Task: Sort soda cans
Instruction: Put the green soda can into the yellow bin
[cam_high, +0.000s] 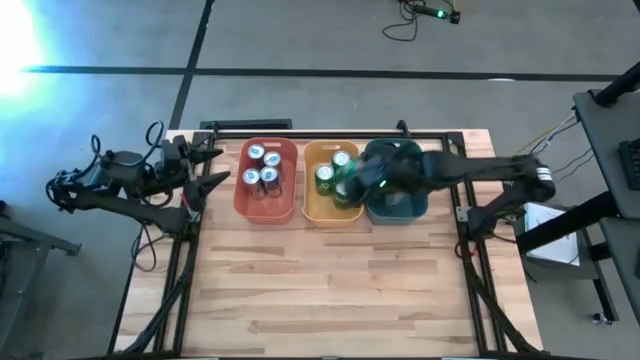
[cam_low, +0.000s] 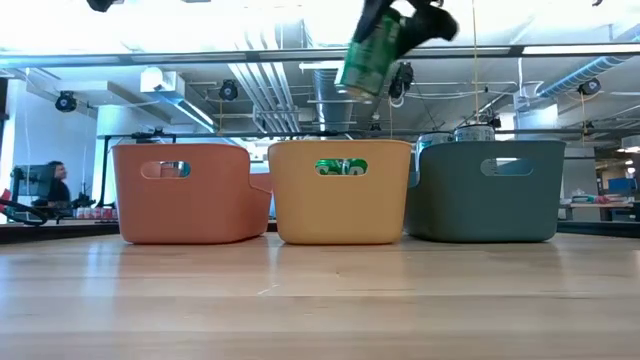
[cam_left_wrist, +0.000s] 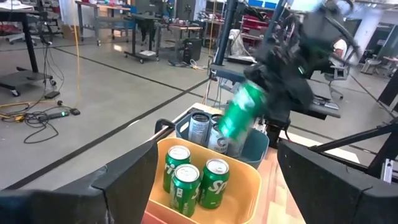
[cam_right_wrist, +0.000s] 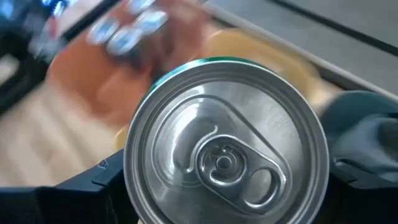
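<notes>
The right pincer (cam_low: 395, 25) grips a tilted green can (cam_low: 368, 55) in the air above the orange bin (cam_high: 331, 182), which holds green cans (cam_left_wrist: 189, 180). The red bin (cam_high: 266, 180) holds blue-and-silver cans (cam_high: 262, 167); the teal bin (cam_low: 487, 190) holds grey ones (cam_left_wrist: 200, 127). The left pincer (cam_high: 205, 168) waits, fingers parted, beside the counter (cam_high: 330, 280).

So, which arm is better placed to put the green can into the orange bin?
The right: its gripper already holds the green can above the orange bin. The left gripper waits open at the table's left edge.
</notes>
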